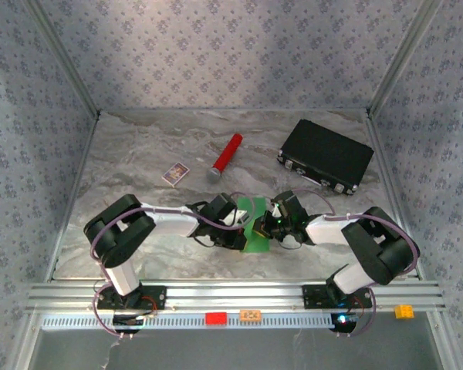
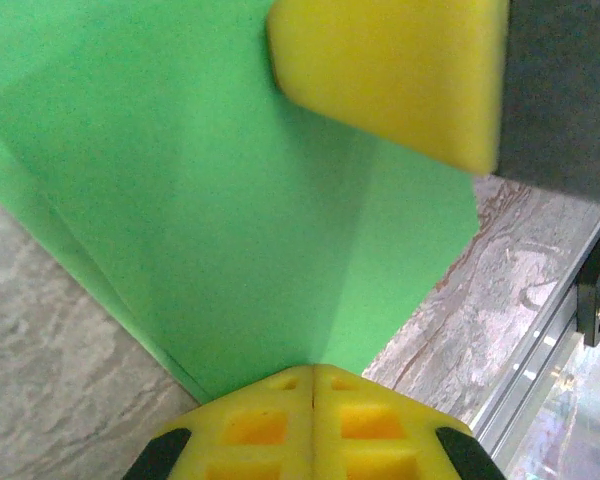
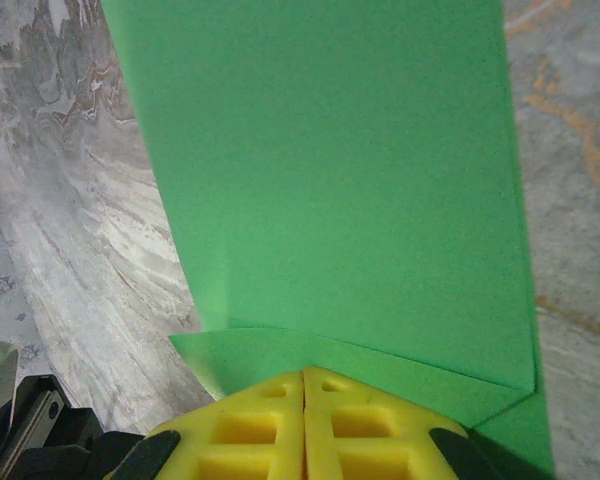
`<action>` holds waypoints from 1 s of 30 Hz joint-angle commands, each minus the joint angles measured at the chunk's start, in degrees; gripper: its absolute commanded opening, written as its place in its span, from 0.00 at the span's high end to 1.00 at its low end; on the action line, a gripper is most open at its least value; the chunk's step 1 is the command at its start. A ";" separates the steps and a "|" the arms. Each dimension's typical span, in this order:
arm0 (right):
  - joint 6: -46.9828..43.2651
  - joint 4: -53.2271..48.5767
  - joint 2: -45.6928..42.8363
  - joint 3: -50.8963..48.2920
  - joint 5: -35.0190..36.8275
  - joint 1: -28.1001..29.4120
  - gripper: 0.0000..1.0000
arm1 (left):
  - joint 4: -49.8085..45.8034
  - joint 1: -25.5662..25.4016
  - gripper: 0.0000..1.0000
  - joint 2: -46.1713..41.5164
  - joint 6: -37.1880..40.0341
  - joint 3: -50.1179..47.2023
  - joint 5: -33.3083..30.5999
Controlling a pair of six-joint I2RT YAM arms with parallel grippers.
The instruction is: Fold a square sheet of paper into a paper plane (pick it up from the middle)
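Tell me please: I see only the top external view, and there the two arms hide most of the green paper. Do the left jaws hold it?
Observer: No. In the left wrist view the left jaws are shut empty and press down on the edge of the square sheet of paper.
Operator: And the right jaws?
Observer: They are shut on it. The right wrist view shows them over a narrow folded-over flap at the near edge.
Operator: Are the two grippers far apart?
Observer: No. The left wrist view shows a yellow finger of the right arm on the same sheet, close ahead.
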 commanded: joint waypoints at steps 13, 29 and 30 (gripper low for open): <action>0.08 -4.26 -0.35 -1.29 2.80 -0.60 0.90 | -8.54 -1.30 1.00 -4.60 3.18 -1.11 -0.90; 0.25 -3.93 -0.54 -1.19 2.89 -0.46 0.90 | -4.07 -0.34 1.00 -0.65 2.83 7.10 -1.48; 0.20 -3.89 -0.41 -1.12 2.89 -0.52 0.90 | -3.53 -0.23 1.00 0.49 2.59 7.56 -1.82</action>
